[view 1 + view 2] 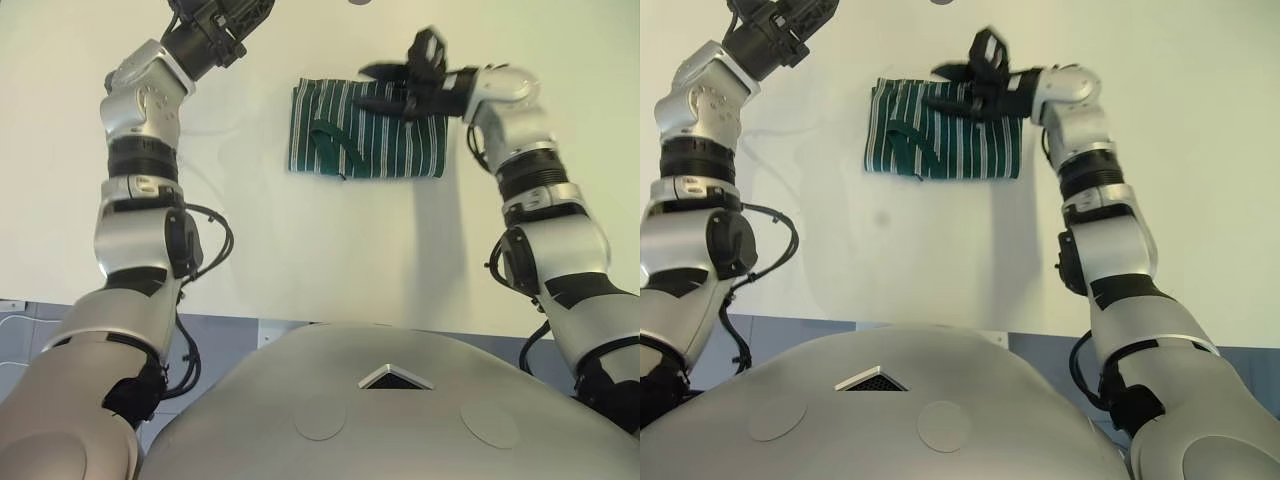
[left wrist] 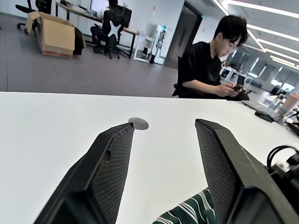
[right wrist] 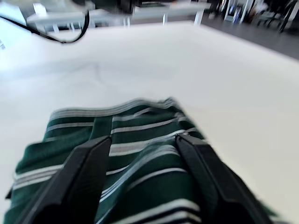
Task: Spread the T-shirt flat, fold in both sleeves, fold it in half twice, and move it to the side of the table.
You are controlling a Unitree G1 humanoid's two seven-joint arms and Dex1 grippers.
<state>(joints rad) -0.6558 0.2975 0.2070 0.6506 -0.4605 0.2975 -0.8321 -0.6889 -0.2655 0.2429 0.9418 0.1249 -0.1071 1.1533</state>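
A green T-shirt (image 1: 365, 140) with white stripes lies folded into a compact rectangle on the white table (image 1: 300, 250), toward the far middle. My right gripper (image 1: 395, 85) hovers over the shirt's far right part, fingers open, nothing between them; the right wrist view has the striped cloth (image 3: 126, 154) just beneath its fingers (image 3: 88, 172). My left gripper (image 2: 161, 154) is raised at the far left, away from the shirt, open and empty. A corner of the T-shirt (image 2: 191, 212) peeks below it in the left wrist view.
A small grey round mark (image 2: 138, 123) sits on the table past the left gripper. Bare tabletop surrounds the shirt on all sides. Beyond the table's far edge are office desks, chairs and a seated person.
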